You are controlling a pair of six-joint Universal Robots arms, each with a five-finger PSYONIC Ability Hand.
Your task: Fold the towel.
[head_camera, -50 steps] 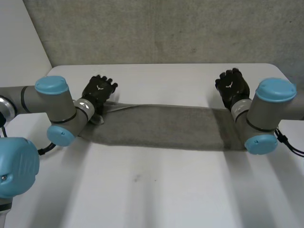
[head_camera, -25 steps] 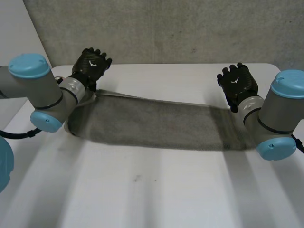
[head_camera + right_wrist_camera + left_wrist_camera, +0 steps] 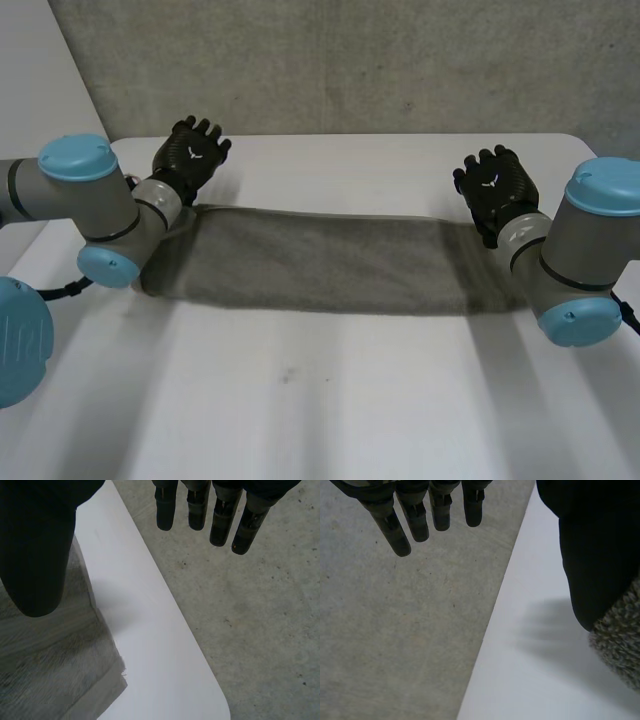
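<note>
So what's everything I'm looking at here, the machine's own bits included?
towel: one, grey, folded into a long strip, lying across the table between the two arms.
table: one, white, under everything.
wall: grey concrete, beyond the table's far edge.
left arm: one, grey with light-blue caps, at the towel's left end.
right arm: one, same colours, at the towel's right end.
left hand: one, black, fingers straight, just past the towel's far edge.
right hand: one, black, fingers straight, likewise past the far edge.
</note>
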